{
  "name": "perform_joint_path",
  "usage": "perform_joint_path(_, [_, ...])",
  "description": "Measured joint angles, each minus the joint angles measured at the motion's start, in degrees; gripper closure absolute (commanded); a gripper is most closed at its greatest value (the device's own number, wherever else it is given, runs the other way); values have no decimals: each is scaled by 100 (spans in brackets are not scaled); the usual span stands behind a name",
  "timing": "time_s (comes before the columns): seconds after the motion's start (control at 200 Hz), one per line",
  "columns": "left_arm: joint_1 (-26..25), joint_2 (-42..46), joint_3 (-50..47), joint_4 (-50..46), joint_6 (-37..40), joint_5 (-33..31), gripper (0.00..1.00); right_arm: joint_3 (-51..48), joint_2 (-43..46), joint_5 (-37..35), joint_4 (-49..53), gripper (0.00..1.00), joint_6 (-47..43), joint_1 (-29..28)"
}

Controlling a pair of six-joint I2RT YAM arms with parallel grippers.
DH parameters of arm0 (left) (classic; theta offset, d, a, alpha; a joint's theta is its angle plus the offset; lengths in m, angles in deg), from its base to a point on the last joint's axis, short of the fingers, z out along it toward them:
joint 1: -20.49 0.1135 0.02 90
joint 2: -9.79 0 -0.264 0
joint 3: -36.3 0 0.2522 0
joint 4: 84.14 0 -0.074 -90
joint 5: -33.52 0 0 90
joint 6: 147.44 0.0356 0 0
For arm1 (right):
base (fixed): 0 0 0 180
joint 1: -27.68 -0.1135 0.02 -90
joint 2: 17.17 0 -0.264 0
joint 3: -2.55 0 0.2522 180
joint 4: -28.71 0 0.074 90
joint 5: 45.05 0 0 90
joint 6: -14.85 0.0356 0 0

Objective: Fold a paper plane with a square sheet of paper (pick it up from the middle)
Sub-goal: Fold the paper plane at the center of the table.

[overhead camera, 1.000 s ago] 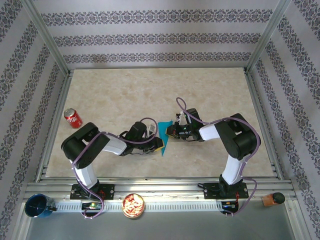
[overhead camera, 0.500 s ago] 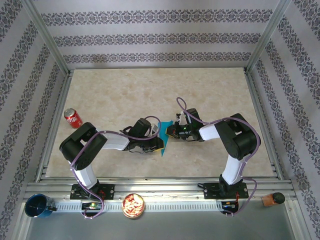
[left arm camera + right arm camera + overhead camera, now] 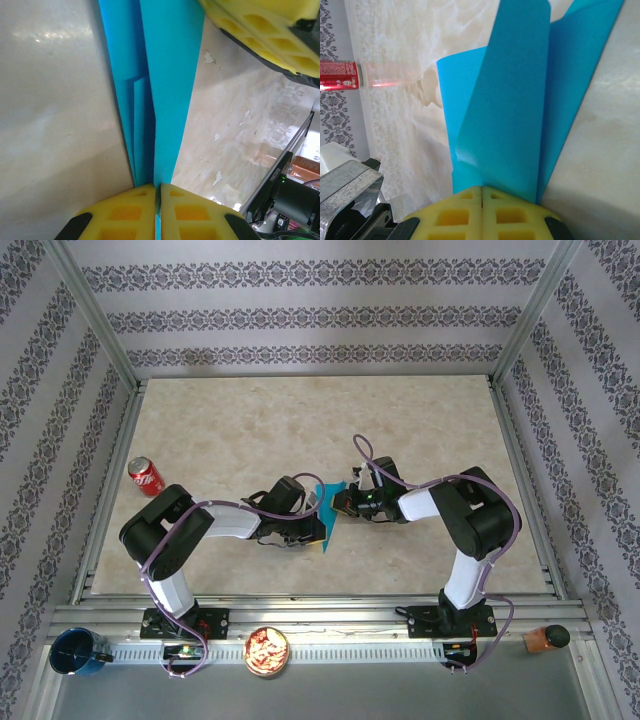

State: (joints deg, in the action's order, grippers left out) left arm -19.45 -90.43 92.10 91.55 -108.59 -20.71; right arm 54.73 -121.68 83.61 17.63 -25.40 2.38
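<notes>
Left wrist: paper point(image 3: 170, 75) inside left hand point(image 3: 157, 192)

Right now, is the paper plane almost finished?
Not quite. Done: the paper is creased into long folded layers. In hand: the left gripper and right gripper each pinch one end. Left: its flaps splay apart in the right wrist view, so probably more folds remain.
</notes>
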Motion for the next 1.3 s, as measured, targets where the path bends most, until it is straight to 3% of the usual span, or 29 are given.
perform_joint_path(0.515, [-61,136,-15,-177,63,-48,75,0,0,-2,0,94,2,0])
perform_joint_path(1.299, [-127,190,114,-610,256,-372,87,0,0,-2,-2,94,9,0])
